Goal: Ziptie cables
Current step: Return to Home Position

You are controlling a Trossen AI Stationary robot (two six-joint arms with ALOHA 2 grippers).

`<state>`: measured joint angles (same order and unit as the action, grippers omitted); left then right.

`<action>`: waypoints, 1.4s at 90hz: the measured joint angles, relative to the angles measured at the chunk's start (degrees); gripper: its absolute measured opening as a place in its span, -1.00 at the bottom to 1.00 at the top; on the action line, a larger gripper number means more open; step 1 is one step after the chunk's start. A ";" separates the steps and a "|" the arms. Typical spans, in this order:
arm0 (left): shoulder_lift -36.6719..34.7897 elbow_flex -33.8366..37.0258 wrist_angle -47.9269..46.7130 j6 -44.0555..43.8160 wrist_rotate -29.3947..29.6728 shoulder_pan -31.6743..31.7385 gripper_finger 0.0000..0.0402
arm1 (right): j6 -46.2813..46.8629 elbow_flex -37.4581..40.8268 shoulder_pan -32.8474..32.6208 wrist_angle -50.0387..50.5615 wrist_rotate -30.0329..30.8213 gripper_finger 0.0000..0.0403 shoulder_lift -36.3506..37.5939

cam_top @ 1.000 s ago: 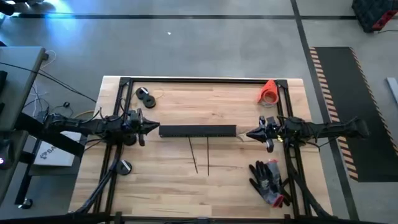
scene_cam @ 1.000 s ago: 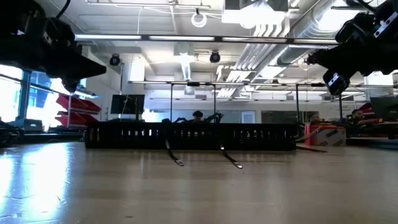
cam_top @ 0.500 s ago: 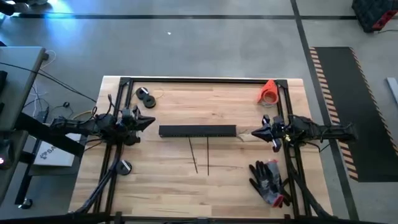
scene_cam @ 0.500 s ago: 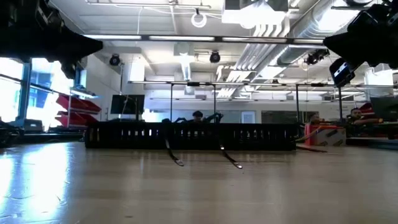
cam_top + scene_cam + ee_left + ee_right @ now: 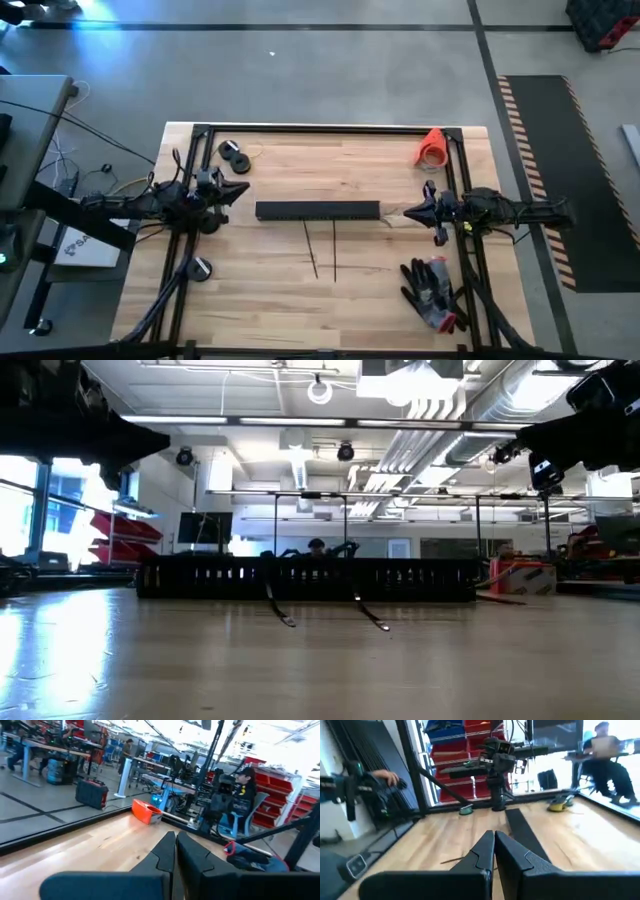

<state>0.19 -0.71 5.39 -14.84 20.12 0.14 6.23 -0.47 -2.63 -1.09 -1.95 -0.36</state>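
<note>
By the near right corner of the bench point(image 5: 250, 295) lie gloves point(image 5: 432, 290). Two thin black straps point(image 5: 322, 250) poke toward the near edge from a black duct point(image 5: 318, 210) in the bench's middle. The cables are hidden. The left gripper point(image 5: 241, 190) hangs between the left edge and the duct. The right gripper point(image 5: 409, 212) hangs between the duct and the right edge. Both have their fingers point(image 5: 162, 855) pressed together, holding nothing. An orange roll point(image 5: 432, 149) sits at the far right corner.

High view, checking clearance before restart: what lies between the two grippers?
The black cable duct lies between the left gripper and right gripper, touching neither; the high view shows it.
</note>
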 joint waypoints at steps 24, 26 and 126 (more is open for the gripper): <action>0.00 0.00 0.00 -0.02 -0.03 1.43 -1.00 | 1.68 0.00 0.00 -0.01 0.00 -1.00 0.00; 0.00 0.00 0.00 -0.02 0.00 1.51 -1.00 | 1.55 0.00 0.00 -0.01 0.01 -1.00 0.00; 0.02 0.00 0.02 0.01 0.02 1.73 -1.00 | 1.23 0.00 0.00 -0.01 -0.01 -1.00 0.00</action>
<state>0.21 -0.71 5.41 -14.83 20.14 1.87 7.46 -0.47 -2.63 -1.10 -1.96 -0.36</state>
